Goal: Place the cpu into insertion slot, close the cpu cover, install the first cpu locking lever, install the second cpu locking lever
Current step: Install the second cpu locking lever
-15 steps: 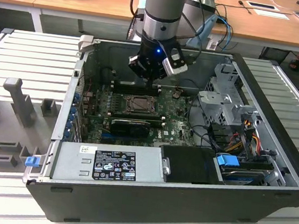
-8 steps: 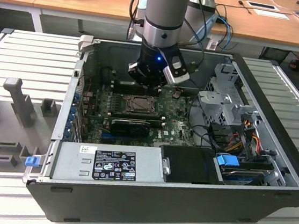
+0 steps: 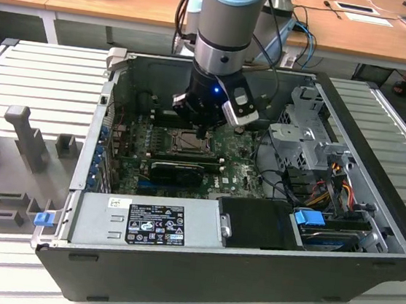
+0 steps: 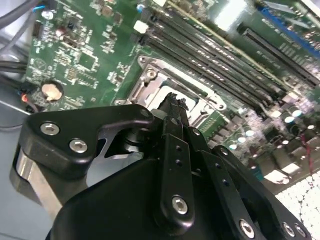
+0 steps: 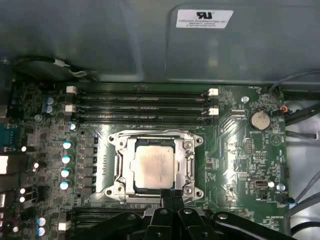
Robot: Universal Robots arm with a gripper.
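Note:
The cpu (image 5: 154, 167) lies flat in the insertion slot (image 5: 114, 145), its dull silver top facing up. The cpu cover (image 5: 128, 170) is folded down around it, framing the chip. My gripper (image 5: 170, 194) is shut, with its black fingertips pressed together at the socket's edge, just beside the cover's rim. In the second wrist view the gripper (image 4: 176, 100) hangs right over the metal socket frame (image 4: 150, 75). In the exterior view the gripper (image 3: 202, 131) reaches down inside the open computer case onto the insertion slot (image 3: 186, 142). I cannot make out how the locking levers stand.
Memory slots (image 5: 142, 102) run along both sides of the socket, and a coin cell (image 5: 259, 119) sits beyond it. A power supply (image 3: 143, 222), a black card (image 3: 179, 170), a drive cage (image 3: 304, 134) and cables (image 3: 323, 188) crowd the case around the board.

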